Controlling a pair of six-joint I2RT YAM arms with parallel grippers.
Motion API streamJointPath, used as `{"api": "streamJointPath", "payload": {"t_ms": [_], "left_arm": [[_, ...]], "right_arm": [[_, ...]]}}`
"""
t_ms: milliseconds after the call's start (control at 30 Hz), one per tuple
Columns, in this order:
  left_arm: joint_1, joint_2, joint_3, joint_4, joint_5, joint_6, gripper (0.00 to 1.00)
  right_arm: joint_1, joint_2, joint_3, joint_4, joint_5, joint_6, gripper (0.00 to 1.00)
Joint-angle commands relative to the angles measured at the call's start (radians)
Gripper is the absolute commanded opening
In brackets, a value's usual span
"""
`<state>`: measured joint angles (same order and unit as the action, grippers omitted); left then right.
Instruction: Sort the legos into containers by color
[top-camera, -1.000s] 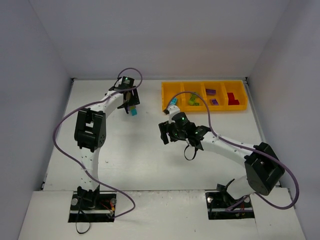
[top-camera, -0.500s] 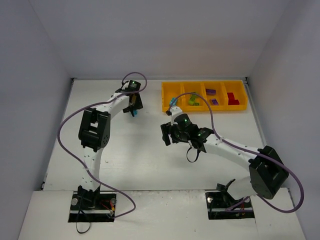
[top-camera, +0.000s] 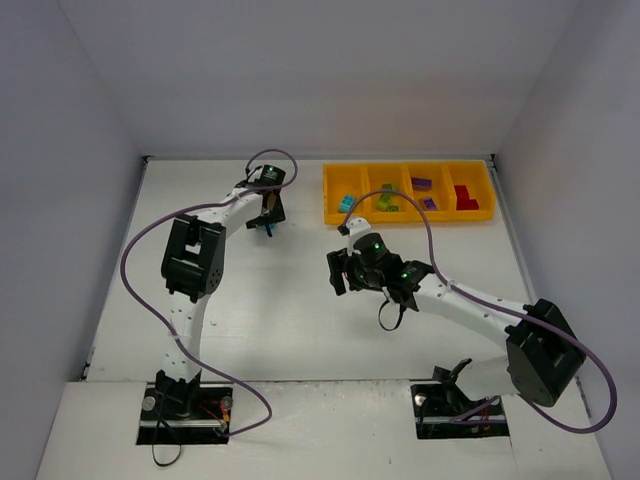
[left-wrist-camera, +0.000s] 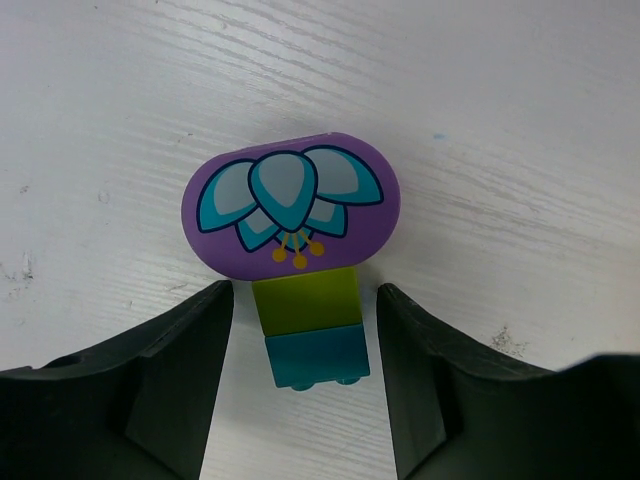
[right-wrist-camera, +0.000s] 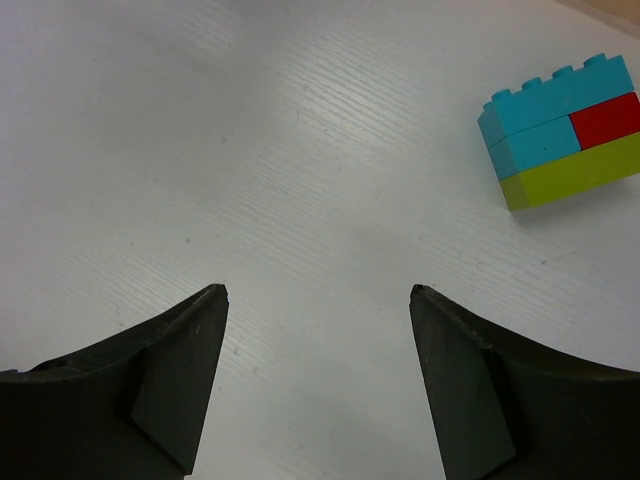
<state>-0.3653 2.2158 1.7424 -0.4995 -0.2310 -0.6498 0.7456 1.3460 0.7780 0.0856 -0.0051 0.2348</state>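
Note:
A lego cluster (left-wrist-camera: 290, 205) lies flat on the white table: a purple oval piece with a flower print, then a lime brick, then a teal brick. My left gripper (left-wrist-camera: 305, 290) straddles its lime and teal end, open, with a thin gap on each side. From above, the left gripper (top-camera: 267, 220) hangs over that cluster at the far middle of the table. My right gripper (right-wrist-camera: 318, 290) is open over bare table. A teal, red and lime cluster (right-wrist-camera: 565, 130) lies ahead of it to the right. The orange-yellow containers tray (top-camera: 332, 180) holds sorted bricks.
The tray's four compartments hold teal (top-camera: 346, 203), green (top-camera: 385, 200), purple (top-camera: 424, 190) and red (top-camera: 465, 197) pieces. White walls enclose the table on three sides. The right gripper (top-camera: 340, 272) sits mid-table, its purple cable looping above the arm.
The left gripper has shifted a little to the right, settled over the purple-topped cluster, and narrowed its jaws around it. The right arm has drawn slightly back toward its base.

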Motion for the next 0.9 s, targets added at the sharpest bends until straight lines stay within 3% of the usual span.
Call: {"api": "streamJointPath", "payload": {"t_ms": [0, 167, 300, 433, 567, 867], "left_arm": [[0.008, -0.027, 0.019, 0.006, -0.042, 0.016, 0.53], [0.014, -0.008, 0.025, 0.022, -0.027, 0.027, 0.51], [0.014, -0.010, 0.005, 0.035, -0.018, 0.035, 0.22], [0.014, -0.065, -0.073, 0.116, -0.001, 0.093, 0.15], [0.008, -0.211, -0.205, 0.212, 0.018, 0.203, 0.04], [-0.027, -0.701, -0.685, 0.634, 0.298, 0.637, 0.04]], "right_arm": [[-0.008, -0.039, 0.010, 0.034, 0.019, 0.006, 0.70], [-0.006, -0.042, 0.007, 0.032, 0.014, 0.005, 0.70], [-0.008, -0.047, 0.004, 0.031, 0.014, 0.005, 0.70], [-0.009, -0.048, 0.018, 0.029, 0.016, 0.000, 0.70], [-0.018, -0.044, 0.059, 0.011, -0.022, -0.005, 0.68], [-0.095, -0.035, 0.283, -0.055, -0.237, 0.037, 0.70]]}}
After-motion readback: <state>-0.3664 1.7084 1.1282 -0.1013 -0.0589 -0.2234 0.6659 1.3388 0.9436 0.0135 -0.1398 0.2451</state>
